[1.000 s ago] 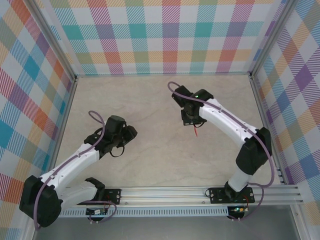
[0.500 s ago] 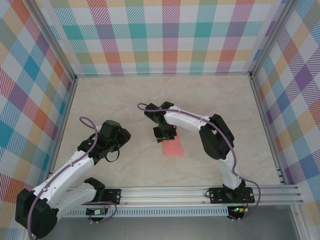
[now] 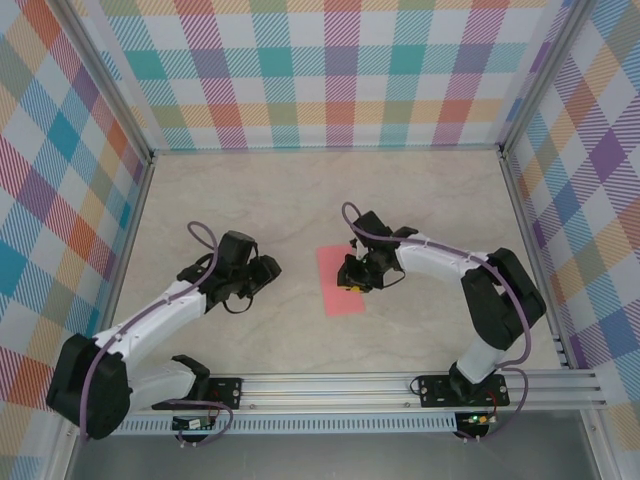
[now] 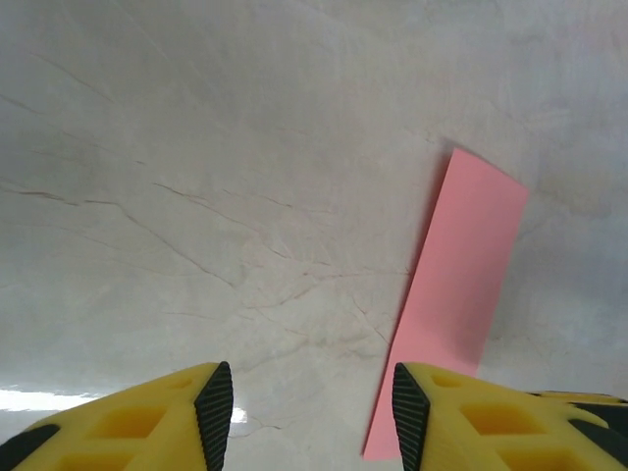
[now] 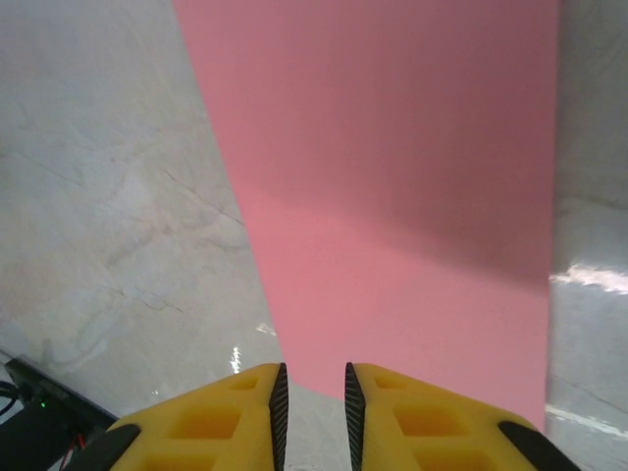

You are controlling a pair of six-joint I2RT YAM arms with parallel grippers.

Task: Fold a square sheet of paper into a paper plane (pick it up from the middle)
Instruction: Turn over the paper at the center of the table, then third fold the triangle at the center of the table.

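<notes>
the left gripper [image 4: 312, 392] stands about half open with nothing between its fingers, and the salmon-pink sheet of paper [image 4: 456, 285] lies flat on the marbled table [image 4: 196, 147] ahead of it and off to its right, one corner just beside the right finger. the right gripper [image 5: 312, 388] is nearly closed, a thin slit left between its fingers, with the sheet's near edge right at the tips and the rest spreading ahead; i cannot tell whether it pinches the paper.
</notes>
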